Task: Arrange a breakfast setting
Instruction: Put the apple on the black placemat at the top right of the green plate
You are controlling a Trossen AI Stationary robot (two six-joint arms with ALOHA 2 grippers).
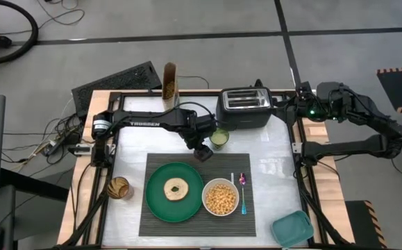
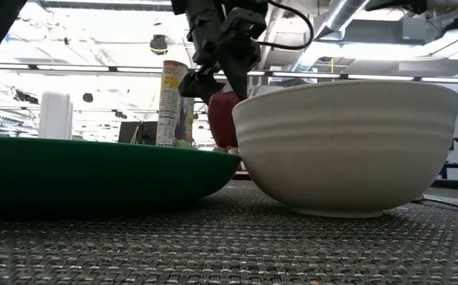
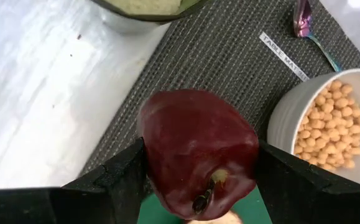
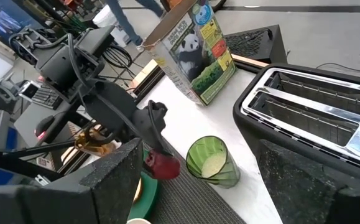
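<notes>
My left gripper (image 1: 202, 151) is shut on a dark red apple (image 3: 195, 149) above the far edge of the dark ribbed placemat (image 1: 159, 226). On the mat rest a green plate (image 1: 157, 203) with a tan bagel (image 1: 176, 188), a white bowl (image 1: 221, 197) of yellow cereal pieces (image 3: 332, 127), and a pink-teal spoon (image 1: 243, 191). The apple also shows in the low view (image 2: 222, 119), behind the bowl (image 2: 347, 142). My right gripper (image 1: 289, 104) is open and empty beside the black toaster (image 1: 244, 107), at the far right. My left gripper pinches the apple's two opposite sides (image 3: 152, 155) between its two fingers (image 3: 120, 177). The fingers come from above, pointing down. The apple hangs below the gripper (image 4: 162, 165) with its stem end (image 3: 206, 194) turned sideways, apparently clear of the mat.
A green cup (image 1: 219, 137) stands just beyond the mat's far edge, close to the apple. A cereal box (image 1: 169, 81) stands at the far edge, a glass jar (image 1: 119, 187) left of the plate, and a teal square container (image 1: 291, 229) at the near right corner.
</notes>
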